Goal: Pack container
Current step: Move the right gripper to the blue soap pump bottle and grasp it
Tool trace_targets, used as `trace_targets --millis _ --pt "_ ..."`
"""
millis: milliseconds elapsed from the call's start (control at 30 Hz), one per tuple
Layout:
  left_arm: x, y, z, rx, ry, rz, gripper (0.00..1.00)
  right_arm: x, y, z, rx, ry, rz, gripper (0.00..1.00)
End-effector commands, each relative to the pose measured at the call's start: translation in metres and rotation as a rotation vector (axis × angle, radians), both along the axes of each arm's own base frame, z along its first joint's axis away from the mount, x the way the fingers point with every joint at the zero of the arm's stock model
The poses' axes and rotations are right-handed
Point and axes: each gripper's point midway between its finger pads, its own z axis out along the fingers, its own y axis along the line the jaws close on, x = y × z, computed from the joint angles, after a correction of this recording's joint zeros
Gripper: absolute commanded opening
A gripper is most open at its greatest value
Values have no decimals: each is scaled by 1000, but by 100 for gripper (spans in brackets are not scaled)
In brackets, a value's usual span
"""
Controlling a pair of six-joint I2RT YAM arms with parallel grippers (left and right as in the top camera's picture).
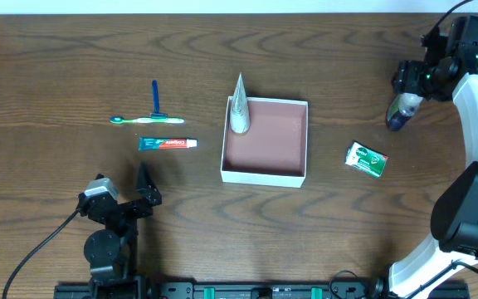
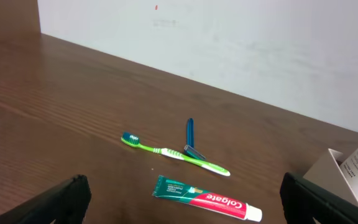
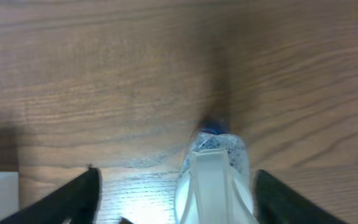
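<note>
Container [image 1: 265, 172] sat mid-tabletop [image 1: 56, 75], tube [image 1: 238, 106] propped at its 10 o'clock corner. Right hand [image 1: 398, 106] at 2 o'clock was closing around bottle [image 1: 399, 111]. Left hand [image 1: 143, 187] spread, idle.

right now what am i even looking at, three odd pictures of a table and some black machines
Two robot arms work at a wooden table. One picture looks down from above; the other two come from cameras on each wrist. The left gripper is open and empty near a toothbrush, razor and toothpaste. The right gripper is closing around a small bottle. In the middle sits the container with a white tube leaning in it. A green soap box lies nearby.
</note>
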Motion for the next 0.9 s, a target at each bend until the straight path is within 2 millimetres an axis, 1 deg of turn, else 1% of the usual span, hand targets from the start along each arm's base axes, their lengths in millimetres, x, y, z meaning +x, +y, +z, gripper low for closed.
trace_targets --millis 0,67,133,233,267,333,400,467,567,667,733,867 --pt "-1 2 -17 7 53 8 98 0 0 -4 -7 3 28 63" --pt "-1 2 -17 7 53 8 98 1 -1 -4 -15 1 25 50" --pt "-1 2 -17 7 53 8 98 1 -1 -4 -14 0 24 40" --pt "-1 2 -17 7 53 8 98 1 -1 -4 -15 0 25 31" --pt "-1 2 -17 7 53 8 98 1 -1 -4 -15 0 24 29" --pt "-1 2 -17 7 53 8 98 1 -1 -4 -15 0 25 28" --pt "-1 2 -17 7 53 8 98 1 -2 -3 -15 -1 25 23" --pt "-1 2 -17 7 53 8 98 2 -2 -4 -18 -2 28 20" --pt "-1 2 -17 7 53 8 98 2 -3 -5 -28 -1 31 14" --pt "-1 2 -17 7 53 8 98 3 -3 -6 -28 -1 35 10" --pt "-1 2 -17 7 53 8 98 4 -2 -5 -28 -6 35 5" --pt "-1 2 -17 7 53 8 98 5 3 0 -8 -21 45 1"
